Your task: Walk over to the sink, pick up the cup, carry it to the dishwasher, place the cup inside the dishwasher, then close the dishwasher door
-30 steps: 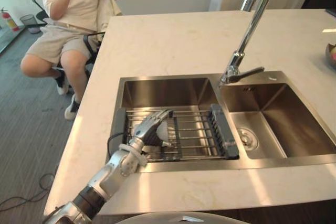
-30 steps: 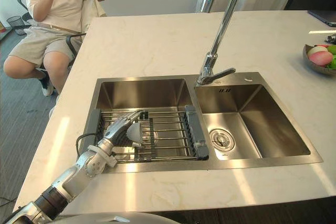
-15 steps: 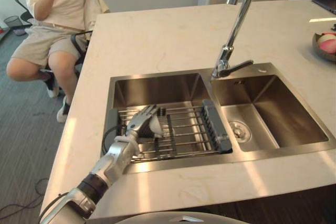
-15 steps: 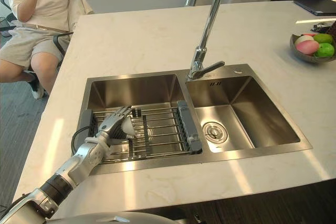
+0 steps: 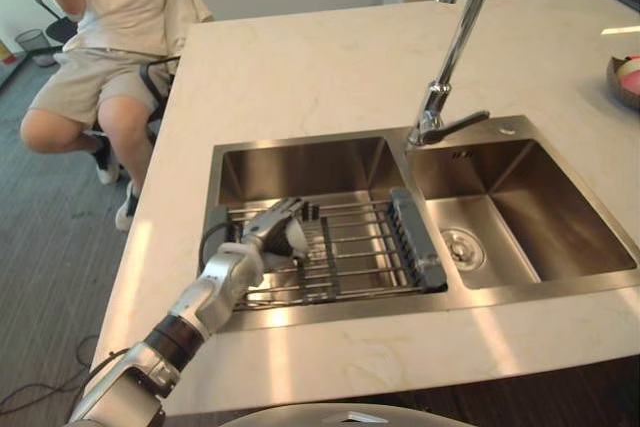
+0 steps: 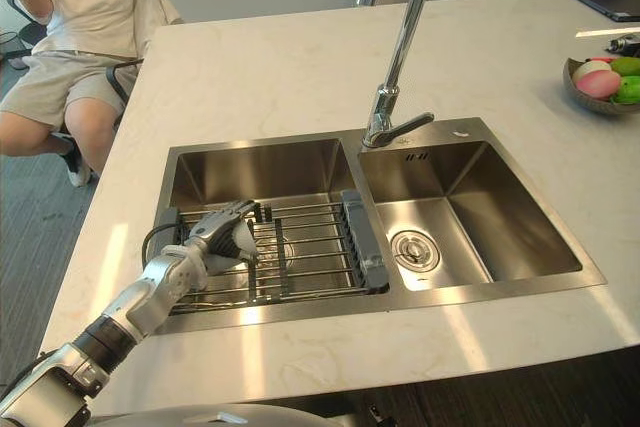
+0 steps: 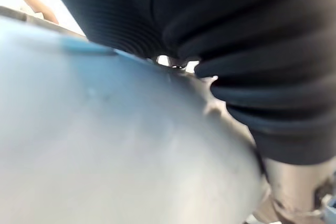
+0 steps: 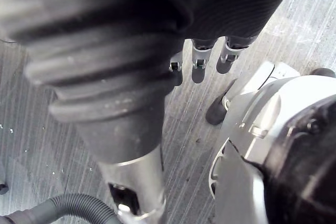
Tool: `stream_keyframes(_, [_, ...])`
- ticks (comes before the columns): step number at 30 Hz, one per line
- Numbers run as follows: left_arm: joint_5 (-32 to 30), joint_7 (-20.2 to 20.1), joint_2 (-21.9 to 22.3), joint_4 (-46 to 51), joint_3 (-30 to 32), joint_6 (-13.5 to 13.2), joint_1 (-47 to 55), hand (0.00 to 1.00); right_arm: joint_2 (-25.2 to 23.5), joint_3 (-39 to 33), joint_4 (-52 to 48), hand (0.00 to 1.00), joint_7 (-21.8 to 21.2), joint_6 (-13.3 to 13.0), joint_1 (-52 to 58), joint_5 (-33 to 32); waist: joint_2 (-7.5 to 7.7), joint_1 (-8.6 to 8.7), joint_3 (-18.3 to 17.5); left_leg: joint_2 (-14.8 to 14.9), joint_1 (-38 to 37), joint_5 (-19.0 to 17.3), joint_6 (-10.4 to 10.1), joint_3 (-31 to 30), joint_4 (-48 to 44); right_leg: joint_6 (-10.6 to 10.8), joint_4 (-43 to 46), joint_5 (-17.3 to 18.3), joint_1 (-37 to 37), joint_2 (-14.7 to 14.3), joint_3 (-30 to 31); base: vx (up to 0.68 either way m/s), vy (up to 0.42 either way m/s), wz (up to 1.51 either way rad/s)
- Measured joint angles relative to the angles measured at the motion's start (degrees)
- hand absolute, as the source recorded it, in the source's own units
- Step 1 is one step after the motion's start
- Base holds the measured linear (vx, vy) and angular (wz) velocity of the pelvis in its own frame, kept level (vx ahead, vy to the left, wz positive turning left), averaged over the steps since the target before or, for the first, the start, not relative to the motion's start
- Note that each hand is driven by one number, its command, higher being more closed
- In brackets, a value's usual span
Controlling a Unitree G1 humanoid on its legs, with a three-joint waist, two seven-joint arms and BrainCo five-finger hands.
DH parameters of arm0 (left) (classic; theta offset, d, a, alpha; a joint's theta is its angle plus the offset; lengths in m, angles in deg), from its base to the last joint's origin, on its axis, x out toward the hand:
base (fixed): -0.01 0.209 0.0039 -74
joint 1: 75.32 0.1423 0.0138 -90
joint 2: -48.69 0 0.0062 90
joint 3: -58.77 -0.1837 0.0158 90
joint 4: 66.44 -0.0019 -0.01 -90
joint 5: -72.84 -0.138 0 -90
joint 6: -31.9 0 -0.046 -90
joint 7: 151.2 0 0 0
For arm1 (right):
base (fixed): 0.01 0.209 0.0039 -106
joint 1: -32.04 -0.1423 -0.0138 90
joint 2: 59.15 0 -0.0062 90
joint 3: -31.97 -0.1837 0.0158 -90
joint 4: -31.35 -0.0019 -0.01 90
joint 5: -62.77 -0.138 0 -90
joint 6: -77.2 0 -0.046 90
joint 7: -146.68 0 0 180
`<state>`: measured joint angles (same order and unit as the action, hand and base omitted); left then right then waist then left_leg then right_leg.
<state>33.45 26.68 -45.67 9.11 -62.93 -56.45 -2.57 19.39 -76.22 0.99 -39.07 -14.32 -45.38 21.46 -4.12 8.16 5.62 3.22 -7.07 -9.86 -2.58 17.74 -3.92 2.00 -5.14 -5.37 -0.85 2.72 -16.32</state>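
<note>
Fingers point(image 5: 284, 213) of left hand point(image 5: 262, 238): open around pale rounded cup point(image 5: 297, 239); thumb hidden behind it. Cup: over dark-framed wire rack point(image 5: 370, 257), in left basin of stainless steel double sink point(image 5: 300, 162), set into pale marble desk point(image 5: 330, 67). Step in hand, as judged: positioning the open hand at the cup. Recommended: close the wrap fully before lifting, then rise straight, clear of rack wires and basin wall. Right hand point(image 8: 199, 61): fingers relaxed, hanging toward grey floor point(image 8: 294, 19).

You'll see the cup point(image 5: 297, 238), pale, smooth and rounded, on the wire rack point(image 5: 365, 252) that spans the left basin of the steel sink point(image 5: 300, 144). It sits near the rack's left end, with the left hand point(image 5: 262, 234) open around it. Whether it stands upright you can't tell.
</note>
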Motion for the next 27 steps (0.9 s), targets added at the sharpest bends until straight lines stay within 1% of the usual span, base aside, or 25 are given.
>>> stream_keyframes(1, [0.64, 0.03, -0.34, 0.24, 0.0, -0.46, 0.04, 0.0, 0.07, 0.02, 0.05, 0.0, 0.0, 0.0, 0.01, 0.0, -0.08, 0.05, 0.21, -0.01, 0.04, 0.04, -0.02, -0.23, 0.0, 0.01, 0.0, 0.03, -0.05, 0.02, -0.17, -0.02, 0.001, 0.13])
stream_keyframes(2, [1.73, 0.64, -1.22, 0.49, -0.03, -1.61, 0.09, 0.0, 0.16, 0.05, 0.02, 0.0, -0.01, -0.02, -0.01, -0.02, -0.39, 0.02, 0.59, 0.0, 0.04, 0.1, -0.11, -0.52, 0.01, -0.01, 0.0, 0.08, -0.13, 0.02, -0.3, -0.02, -0.003, 0.07])
stream_keyframes(3, [2.83, 2.22, -1.97, 0.84, 0.04, -2.99, 0.26, 0.0, 0.3, 0.12, 0.03, 0.0, -0.02, -0.02, -0.03, -0.03, -0.62, -0.03, 0.86, 0.03, 0.09, 0.19, -0.26, -0.67, 0.09, -0.05, 0.0, 0.11, -0.12, 0.01, -0.41, -0.02, -0.004, 0.04])
stream_keyframes(4, [3.48, 3.51, -2.37, 0.85, 0.09, -3.56, 0.57, 0.0, 0.38, 0.22, 0.05, 0.0, -0.02, -0.01, -0.03, -0.04, -0.61, -0.01, 1.01, 0.05, 0.14, 0.21, -0.29, -0.78, 0.12, -0.06, 0.0, 0.12, -0.1, -0.01, -0.46, 0.0, 0.0, 0.0])
stream_keyframes(6, [5.31, 8.99, -3.35, 0.9, 0.47, -6.67, 2.32, 0.0, 0.64, 1.32, 0.05, 0.0, -0.04, -0.06, -0.02, -0.67, -0.94, 0.04, 1.48, 0.11, 0.21, 0.22, -0.3, -2.25, 0.13, -0.1, 0.0, 0.17, -0.34, -0.1, -1.08, 0.0, -0.009, 0.09])
stream_keyframes(9, [6.69, 15.06, -3.33, 3.14, 1.1, -10.51, 5.49, 0.0, 0.7, 2.36, -0.14, 0.0, -0.04, -0.1, -0.05, -1.64, -0.71, -0.19, 1.82, 0.13, 0.58, 0.41, -0.3, -3.33, 0.12, -0.08, 0.01, 0.2, -0.48, -0.02, -2.28, -0.01, -0.001, 0.17])
stream_keyframes(10, [6.8, 16.42, -3.31, 3.83, 1.58, -11.36, 6.42, 0.0, 0.69, 2.39, -0.14, 0.0, -0.04, -0.12, -0.06, -1.78, -0.72, -0.18, 1.82, 0.14, 0.66, 0.44, -0.3, -3.48, 0.12, -0.08, 0.01, 0.2, -0.49, -0.01, -2.53, -0.01, 0.004, 0.13])
stream_keyframes(12, [8.06, 20.87, -3.36, 5.71, 5.71, -13.58, 9.45, 0.0, 0.65, 2.63, -0.11, 0.0, -0.02, -0.68, -0.02, -2.28, -0.69, -0.63, 1.83, 0.19, 0.85, 0.6, -0.37, -3.73, 0.12, -0.08, 0.01, 0.2, -0.47, 0.03, -3.21, -0.02, 0.004, 0.08])
stream_keyframes(14, [9.19, 23.02, -3.36, 7.19, 8.48, -14.61, 11.0, 0.0, 0.73, 3.76, -0.14, 0.0, -0.02, -0.88, 0.05, -2.29, -0.58, -1.12, 1.89, 0.21, 0.85, 0.71, -0.32, -3.77, 0.13, -0.08, 0.01, 0.19, -0.54, 0.04, -3.32, -0.02, 0.005, 0.04])
stream_keyframes(16, [10.12, 25.33, -3.39, 9.38, 10.7, -17.62, 11.77, 0.0, 0.78, 4.54, -0.21, 0.0, -0.02, -1.03, 0.11, -2.3, -0.22, -2.02, 1.91, 0.21, 0.8, 0.94, -0.05, -4.06, 0.22, -0.09, 0.01, 0.19, -0.84, 0.08, -3.69, -0.03, 0.007, 0.1])
stream_keyframes(17, [10.12, 25.91, -3.39, 9.85, 11.01, -18.54, 11.87, 0.0, 0.8, 4.68, -0.24, 0.0, -0.02, -1.03, 0.12, -2.3, -0.09, -2.09, 1.91, 0.2, 0.78, 1.01, 0.02, -4.29, 0.24, -0.09, 0.01, 0.18, -0.99, 0.12, -3.92, -0.04, 0.01, 0.2])
stream_keyframes(19, [10.07, 26.89, -3.39, 13.05, 11.26, -21.0, 12.15, 0.0, 0.73, 5.3, -0.29, 0.0, -0.06, -0.84, 0.15, -2.26, 0.68, -2.28, 1.7, 0.17, 0.72, 1.35, 0.17, -5.12, 0.5, -0.1, 0.01, 0.18, -1.36, 0.22, -4.78, -0.04, 0.012, 0.19])
stream_keyframes(21, [9.96, 26.56, -3.3, 15.0, 10.77, -22.11, 12.27, 0.0, 0.75, 6.18, -0.35, 0.0, -0.47, -0.8, 0.18, -2.23, 1.28, -2.84, 1.36, 0.15, 0.53, 1.67, 0.18, -5.1, 1.02, -0.11, 0.01, 0.17, -1.32, 0.21, -4.75, -0.01, 0.005, 0.02])
stream_keyframes(22, [9.9, 25.95, -3.29, 15.31, 10.47, -22.16, 12.27, 0.0, 0.74, 6.18, -0.35, 0.0, -0.64, -0.8, 0.22, -2.23, 1.42, -3.03, 1.28, 0.15, 0.48, 1.73, 0.16, -5.1, 1.11, -0.12, 0.01, 0.17, -1.34, 0.21, -4.75, 0.0, 0.0, 0.0])
stream_keyframes(24, [8.97, 23.14, -3.28, 15.48, 9.2, -22.07, 12.39, 0.0, 0.74, 6.18, -0.35, 0.0, -1.63, -0.78, 0.29, -2.23, 1.73, -3.36, 1.1, 0.11, 0.48, 1.76, 0.22, -5.1, 1.12, -0.12, 0.01, 0.17, -1.34, 0.22, -4.74, 0.0, 0.0, 0.0])
stream_keyframes(25, [8.19, 22.39, -3.26, 15.48, 9.0, -22.04, 12.46, 0.0, 0.74, 6.18, -0.34, 0.0, -1.69, -0.78, 0.29, -2.24, 1.74, -3.4, 1.09, 0.1, 0.48, 1.78, 0.24, -5.11, 1.14, -0.12, 0.01, 0.17, -1.34, 0.23, -4.75, 0.0, 0.0, 0.0])
stream_keyframes(27, [7.49, 20.29, -3.27, 15.47, 8.73, -21.0, 12.78, 0.0, 0.75, 6.18, -0.35, 0.0, -1.82, -0.75, 0.29, -2.25, 1.74, -3.45, 1.07, 0.09, 0.47, 1.81, 0.28, -5.12, 1.19, -0.12, 0.01, 0.17, -1.33, 0.23, -4.78, 0.0, 0.0, 0.0])
